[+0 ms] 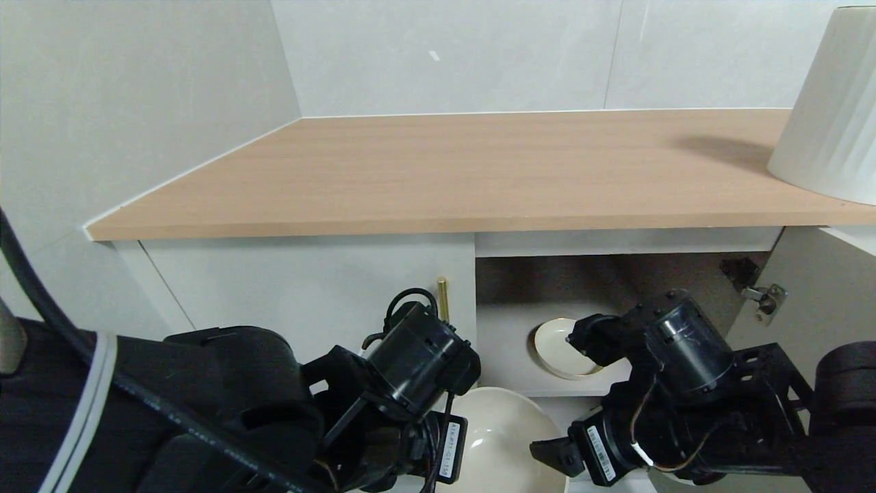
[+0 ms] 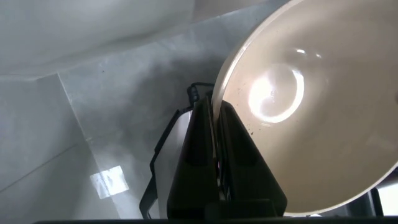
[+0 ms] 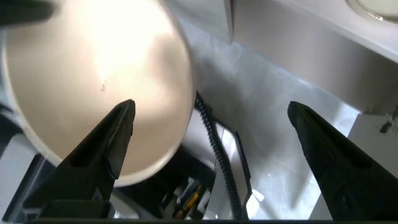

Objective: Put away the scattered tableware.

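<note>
A large cream bowl hangs low in front of the cabinet, held by its rim. My left gripper is shut on that rim, one finger inside the bowl and one outside. My right gripper stands open beside the bowl, its fingers wide apart with the bowl's rim between them. A small white plate with a gold rim lies on the shelf inside the open cabinet, partly hidden behind my right arm.
A wooden countertop runs above the cabinet, with a white lampshade at its right end. The left cabinet door with a gold handle is closed. The right door stands open.
</note>
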You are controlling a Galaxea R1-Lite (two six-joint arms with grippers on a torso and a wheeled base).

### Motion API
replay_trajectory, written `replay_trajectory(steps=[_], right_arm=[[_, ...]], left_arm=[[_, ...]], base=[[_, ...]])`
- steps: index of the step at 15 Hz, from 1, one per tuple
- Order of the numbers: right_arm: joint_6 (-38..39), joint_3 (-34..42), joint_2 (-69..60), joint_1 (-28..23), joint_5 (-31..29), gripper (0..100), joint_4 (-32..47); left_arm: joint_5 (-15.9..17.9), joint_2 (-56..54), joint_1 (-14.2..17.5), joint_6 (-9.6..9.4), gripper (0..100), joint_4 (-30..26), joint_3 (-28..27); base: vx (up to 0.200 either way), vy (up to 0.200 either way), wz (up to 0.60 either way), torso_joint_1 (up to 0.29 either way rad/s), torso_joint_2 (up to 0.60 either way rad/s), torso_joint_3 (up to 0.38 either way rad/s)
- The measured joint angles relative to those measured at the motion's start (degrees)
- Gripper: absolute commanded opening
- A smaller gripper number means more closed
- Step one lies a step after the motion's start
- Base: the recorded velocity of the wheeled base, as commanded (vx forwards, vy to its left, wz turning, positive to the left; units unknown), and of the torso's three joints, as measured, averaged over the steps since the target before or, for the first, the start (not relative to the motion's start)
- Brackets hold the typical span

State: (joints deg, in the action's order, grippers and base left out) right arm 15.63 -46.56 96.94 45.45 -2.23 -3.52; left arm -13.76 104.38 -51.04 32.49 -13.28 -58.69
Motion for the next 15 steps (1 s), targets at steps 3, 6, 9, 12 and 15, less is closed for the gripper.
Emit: replay_trajectory(steps=[3,6,9,12,15], right_arm=[[0.40,0.15,1.62,-0.02,-0.66,0,-0.66],[0.73,0.12,2.54,-0.05,-0.55,0,-0.77],[0.77,0.12,2.82,-0.05,-0.45,0,-0.90],[0.68,0.15,2.89,-0.02,-0.50,0,-0.83],[0.68,0.20,2.91,-0.02,-0.55,0,-0.77]], left_arm=[[-0.09,0.00,-0.35,0.09,0,0.01,0.00],[-0.06,-0.13,-0.46,0.22,0,0.09,0.09],[-0.02,-0.27,-0.67,0.24,0,0.11,0.09],[-0.09,-0.33,-0.63,0.29,0,0.00,0.15],[-0.11,-0.49,-0.63,0.24,0,-0.16,0.23]], base=[[0.000,0.000,0.00,0.000,0.00,0.000],[0.000,0.000,0.00,0.000,0.00,0.000],[0.000,0.000,0.00,0.000,0.00,0.000],[0.000,0.000,0.00,0.000,0.00,0.000],[0.000,0.000,0.00,0.000,0.00,0.000]])
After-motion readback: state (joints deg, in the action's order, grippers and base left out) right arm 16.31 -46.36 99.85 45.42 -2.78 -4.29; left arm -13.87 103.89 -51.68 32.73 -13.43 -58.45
